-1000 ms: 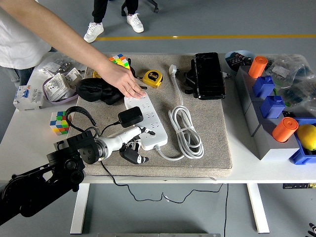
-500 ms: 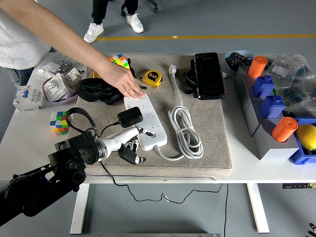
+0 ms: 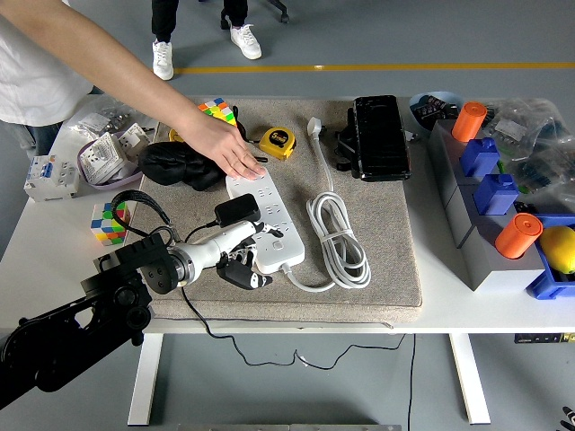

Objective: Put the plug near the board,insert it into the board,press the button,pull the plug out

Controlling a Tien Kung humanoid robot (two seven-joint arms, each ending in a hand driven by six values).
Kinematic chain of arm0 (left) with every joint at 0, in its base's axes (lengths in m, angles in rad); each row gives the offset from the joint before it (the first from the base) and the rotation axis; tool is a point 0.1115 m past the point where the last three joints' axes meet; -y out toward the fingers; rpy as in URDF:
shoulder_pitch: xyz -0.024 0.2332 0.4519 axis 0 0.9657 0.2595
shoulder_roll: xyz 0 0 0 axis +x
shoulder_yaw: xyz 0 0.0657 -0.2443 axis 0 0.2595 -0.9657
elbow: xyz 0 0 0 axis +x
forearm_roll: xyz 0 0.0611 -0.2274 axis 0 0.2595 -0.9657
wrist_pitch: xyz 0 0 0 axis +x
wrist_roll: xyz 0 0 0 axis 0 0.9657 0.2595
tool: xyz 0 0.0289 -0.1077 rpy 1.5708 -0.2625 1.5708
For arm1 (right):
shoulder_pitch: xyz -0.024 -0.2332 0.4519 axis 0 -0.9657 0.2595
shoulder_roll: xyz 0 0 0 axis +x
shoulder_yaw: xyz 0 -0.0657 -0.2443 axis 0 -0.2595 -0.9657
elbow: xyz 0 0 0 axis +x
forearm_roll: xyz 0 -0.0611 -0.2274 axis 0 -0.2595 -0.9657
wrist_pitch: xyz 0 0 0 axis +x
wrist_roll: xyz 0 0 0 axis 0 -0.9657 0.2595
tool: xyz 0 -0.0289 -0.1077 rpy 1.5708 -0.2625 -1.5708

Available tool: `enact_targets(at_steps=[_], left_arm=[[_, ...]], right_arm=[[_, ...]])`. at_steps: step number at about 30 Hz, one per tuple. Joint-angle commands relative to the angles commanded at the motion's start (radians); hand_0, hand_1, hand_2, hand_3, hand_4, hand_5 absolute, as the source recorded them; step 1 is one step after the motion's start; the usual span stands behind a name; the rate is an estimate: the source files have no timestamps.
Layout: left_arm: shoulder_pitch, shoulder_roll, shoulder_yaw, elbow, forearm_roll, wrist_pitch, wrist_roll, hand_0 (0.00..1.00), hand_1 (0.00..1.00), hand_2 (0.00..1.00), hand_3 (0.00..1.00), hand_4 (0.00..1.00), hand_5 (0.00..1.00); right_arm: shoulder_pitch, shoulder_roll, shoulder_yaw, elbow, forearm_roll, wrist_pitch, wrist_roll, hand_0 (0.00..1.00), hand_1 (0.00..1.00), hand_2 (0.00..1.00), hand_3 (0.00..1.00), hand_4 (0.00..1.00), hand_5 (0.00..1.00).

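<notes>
I see the white power strip [image 3: 267,223] lying on the grey mat [image 3: 386,242], its long axis running from the counter's far left toward the near edge, slanting a little right. The black plug [image 3: 237,211] sits on the strip's left side, about midway along it, its cord looping off toward the counter's left edge. My left hand [image 3: 239,260] comes in low from the near left corner, forearm angled up and right, fingers curled loosely beside the strip's near end; I cannot tell whether they grip anything. The plug lies just beyond the hand, toward the far edge. A person's hand [image 3: 226,149] presses flat on the strip's far end.
</notes>
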Motion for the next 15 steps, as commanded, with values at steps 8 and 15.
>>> enact_targets(at_steps=[8, 15], left_arm=[[0.036, -0.007, -0.003, 0.054, -0.099, 0.229, -0.241, 0.096, 0.119, 0.200, 0.712, 0.622, 0.002], [0.085, -0.020, -0.003, 0.100, -0.280, 0.434, -0.447, 0.180, 0.215, 0.330, 0.613, 0.756, 0.221]], right_arm=[[0.001, 0.007, 0.003, -0.004, 0.002, 0.001, 0.000, 0.607, 0.659, 0.642, 0.528, 0.814, 0.482], [0.002, 0.011, 0.005, -0.005, 0.003, 0.001, 0.002, 0.607, 0.660, 0.643, 0.528, 0.814, 0.483]])
